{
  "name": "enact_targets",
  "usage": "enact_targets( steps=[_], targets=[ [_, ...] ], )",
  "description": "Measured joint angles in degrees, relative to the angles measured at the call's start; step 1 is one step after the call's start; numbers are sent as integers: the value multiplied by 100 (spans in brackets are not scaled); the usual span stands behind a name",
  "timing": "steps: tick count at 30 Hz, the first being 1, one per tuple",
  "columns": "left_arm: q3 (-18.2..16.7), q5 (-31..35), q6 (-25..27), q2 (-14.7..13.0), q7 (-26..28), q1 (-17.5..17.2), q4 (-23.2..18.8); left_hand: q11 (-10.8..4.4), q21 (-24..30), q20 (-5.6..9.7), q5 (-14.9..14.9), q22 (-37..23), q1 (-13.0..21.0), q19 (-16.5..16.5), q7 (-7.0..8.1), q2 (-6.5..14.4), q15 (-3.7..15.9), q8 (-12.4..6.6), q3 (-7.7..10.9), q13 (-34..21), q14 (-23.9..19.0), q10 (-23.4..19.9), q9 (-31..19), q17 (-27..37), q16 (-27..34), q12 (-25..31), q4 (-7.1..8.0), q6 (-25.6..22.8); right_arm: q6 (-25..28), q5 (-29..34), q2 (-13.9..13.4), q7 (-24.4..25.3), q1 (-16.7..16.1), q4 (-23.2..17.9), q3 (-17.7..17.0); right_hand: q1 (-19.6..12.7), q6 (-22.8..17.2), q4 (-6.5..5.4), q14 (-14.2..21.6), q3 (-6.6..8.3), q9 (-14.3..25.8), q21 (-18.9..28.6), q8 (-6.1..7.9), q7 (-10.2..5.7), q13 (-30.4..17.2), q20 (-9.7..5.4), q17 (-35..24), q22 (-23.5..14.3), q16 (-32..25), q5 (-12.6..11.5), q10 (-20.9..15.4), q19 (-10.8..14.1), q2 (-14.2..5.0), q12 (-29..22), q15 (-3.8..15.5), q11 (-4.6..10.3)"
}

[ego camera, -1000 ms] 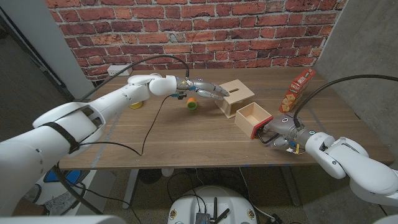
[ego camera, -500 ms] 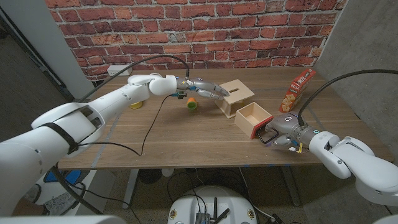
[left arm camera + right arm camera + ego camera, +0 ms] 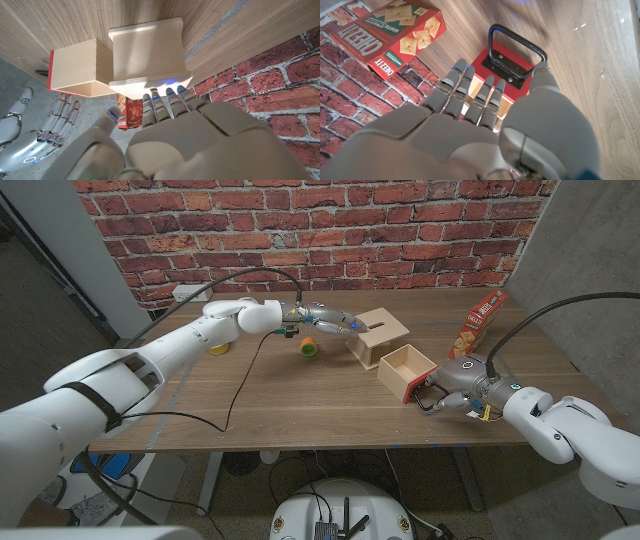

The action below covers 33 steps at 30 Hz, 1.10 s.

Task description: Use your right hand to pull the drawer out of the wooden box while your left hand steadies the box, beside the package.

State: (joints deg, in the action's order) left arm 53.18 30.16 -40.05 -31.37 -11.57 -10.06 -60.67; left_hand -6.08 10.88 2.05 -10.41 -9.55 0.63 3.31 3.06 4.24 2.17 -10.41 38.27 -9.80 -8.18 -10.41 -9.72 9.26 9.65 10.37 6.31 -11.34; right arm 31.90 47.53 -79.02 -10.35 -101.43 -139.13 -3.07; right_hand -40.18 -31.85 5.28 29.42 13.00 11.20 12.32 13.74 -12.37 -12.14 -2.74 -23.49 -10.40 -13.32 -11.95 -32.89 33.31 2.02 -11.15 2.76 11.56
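Comparing frames: our right arm has swung a little, while everything on the surface [image 3: 300,395] stands as it did a second ago.
Wooden box [image 3: 378,335]: unmoved, at about one o'clock from the surface's middle.
Drawer [image 3: 407,370]: fully out, lying apart from the box at its five o'clock, red front toward our right hand.
Package [image 3: 478,324]: leaning at the drawer's two o'clock, untouched.
Left hand [image 3: 325,320]: fingers [image 3: 170,100] extended, tips against the box's side, bracing, gripping nothing.
Right hand [image 3: 452,386]: fingers [image 3: 470,95] straight and spread beside the black handle [image 3: 516,50], holding nothing.
Meaning: we judge the pull finished; only withdrawing remains.
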Motion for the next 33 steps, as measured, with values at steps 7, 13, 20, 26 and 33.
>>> enact_targets(
  steps=[7,13,20,26,33],
  targets=[
    [-95,-70,31,-43,8,-62,-109,0,0,10,0,0,0,53,0,0,0,0,0,0,0,0,0,0,0,0,0,0,-687,149,678,1,-98,100,-346,31,-150,0,173,0,0,45,68,13,0,-58,-5,0,-69,0,-132,144,-31,-14,20,7],
    [-179,-162,104,-92,-10,-133,-220,0,0,0,0,0,0,63,0,0,0,0,0,0,0,0,0,0,0,0,0,0,-1105,261,1180,-24,-132,147,-569,68,-210,15,246,18,1,45,89,52,0,-65,-4,-1,-132,29,-209,212,-68,-56,31,-8],
    [-318,-307,263,-182,-56,-291,-434,0,0,0,0,0,0,63,0,0,0,0,23,1,0,0,0,0,0,0,-24,0,-1536,327,1816,-54,-149,196,-813,137,-329,36,378,39,0,88,110,61,1,-53,-1,-1,-154,43,-305,305,-137,-59,42,-22],
    [-424,-430,423,-248,-80,-421,-605,0,0,0,0,1,0,63,0,0,0,0,23,1,0,0,0,0,0,0,-23,0,-1784,350,2271,-44,-151,222,-970,136,-368,36,431,40,1,118,131,100,1,-64,12,-1,-160,43,-366,376,-136,-59,50,-21],
    [-589,-579,626,-361,-96,-621,-878,0,0,0,0,1,23,63,0,-23,-1,0,23,1,-1,0,0,-1,0,0,-23,0,-2075,343,2679,30,-146,237,-1103,158,-415,36,451,40,-30,133,130,113,1,-91,1,-15,-197,74,-385,442,-158,-59,32,-41]
  ],
)
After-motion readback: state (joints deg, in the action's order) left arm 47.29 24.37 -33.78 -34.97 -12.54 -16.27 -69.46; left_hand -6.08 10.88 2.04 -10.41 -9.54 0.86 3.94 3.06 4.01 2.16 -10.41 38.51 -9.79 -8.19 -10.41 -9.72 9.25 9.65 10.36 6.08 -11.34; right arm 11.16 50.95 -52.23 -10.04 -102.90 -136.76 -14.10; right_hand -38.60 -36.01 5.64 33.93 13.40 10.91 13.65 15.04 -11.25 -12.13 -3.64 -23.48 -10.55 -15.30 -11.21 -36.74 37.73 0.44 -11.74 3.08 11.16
